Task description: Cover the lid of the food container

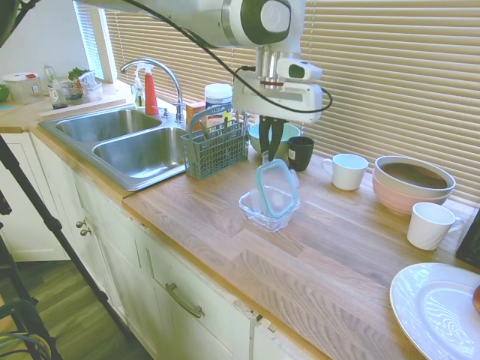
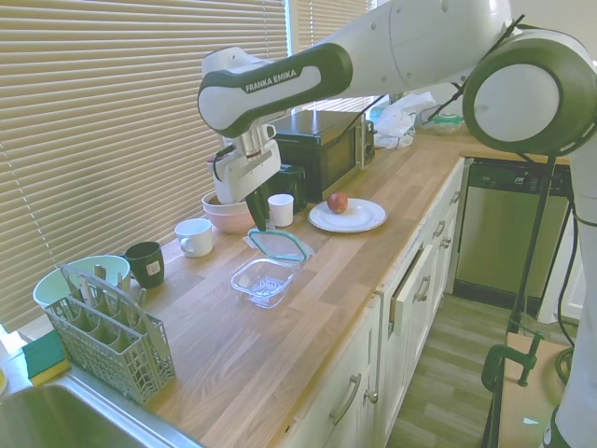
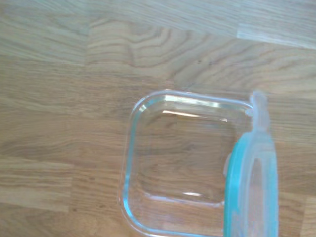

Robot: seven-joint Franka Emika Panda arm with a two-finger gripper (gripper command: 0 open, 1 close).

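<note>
Clamped between the fingers of the gripper [image 1: 268, 155] is the lid [image 1: 275, 187], which is held by its upper edge and hangs tilted above the food container [image 1: 268, 208]. In the second exterior view the gripper [image 2: 260, 220] is seen pointing down, with the lid [image 2: 277, 245] slanted over the far side of the food container [image 2: 264, 281]; whether the lid's lower edge touches the container's rim cannot be told.

All else is placed from the food container, which sits empty on the wooden counter [image 1: 300, 255]. A double steel sink [image 1: 124, 142] is set into the counter well apart, beyond the grey cutlery basket [image 1: 214, 146], which stands near the container. A white plate [image 1: 435, 307] lies well apart on the opposite side, and in the second exterior view a red apple [image 2: 338, 203] is seen on it. Stacked bowls [image 1: 412, 182] stand by the blinds, a dark one inside a pink one. Two white mugs [image 1: 349, 171] [image 1: 430, 225] are set near those bowls, and a black mug [image 1: 301, 152] stands just behind the gripper.

In the wrist view the food container [image 3: 177, 163] is seen from above, with the teal rim of the lid [image 3: 249, 187] rising edge-on over one side.
</note>
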